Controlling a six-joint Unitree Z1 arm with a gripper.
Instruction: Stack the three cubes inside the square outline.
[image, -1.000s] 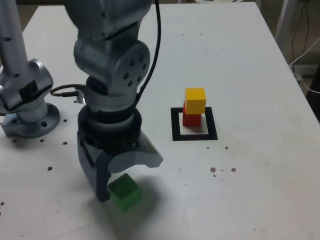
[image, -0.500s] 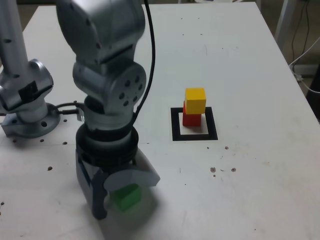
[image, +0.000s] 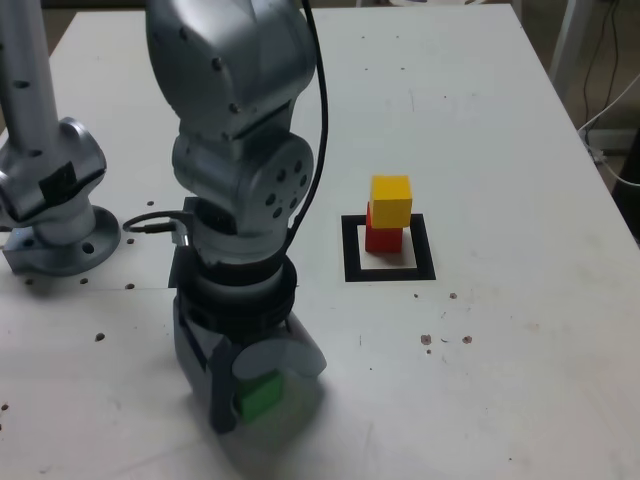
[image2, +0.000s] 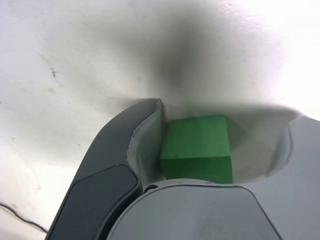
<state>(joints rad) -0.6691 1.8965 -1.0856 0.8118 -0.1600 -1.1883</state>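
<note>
The green cube (image: 261, 398) lies on the white table near the front edge in the exterior view. My gripper (image: 255, 395) is down over it, one jaw on each side. In the wrist view the green cube (image2: 196, 145) sits between the jaws of the gripper (image2: 222, 125). The dark jaw rests against one of its sides, and a gap shows at the other side, so the gripper is still open. Further to the exterior view's right, the yellow cube (image: 391, 199) stands on the red cube (image: 382, 237) at the back of the square outline (image: 352, 250).
My arm's grey base (image: 55, 200) is bolted at the exterior view's left, with a black cable (image: 150, 222) running toward my wrist. Dark specks (image: 445, 340) dot the table. Cables (image: 612, 110) hang beyond the table's right edge.
My arm has come down over the green cube and shifted slightly to the exterior view's right. The jaws have narrowed around the cube. The yellow and red stack has not moved.
</note>
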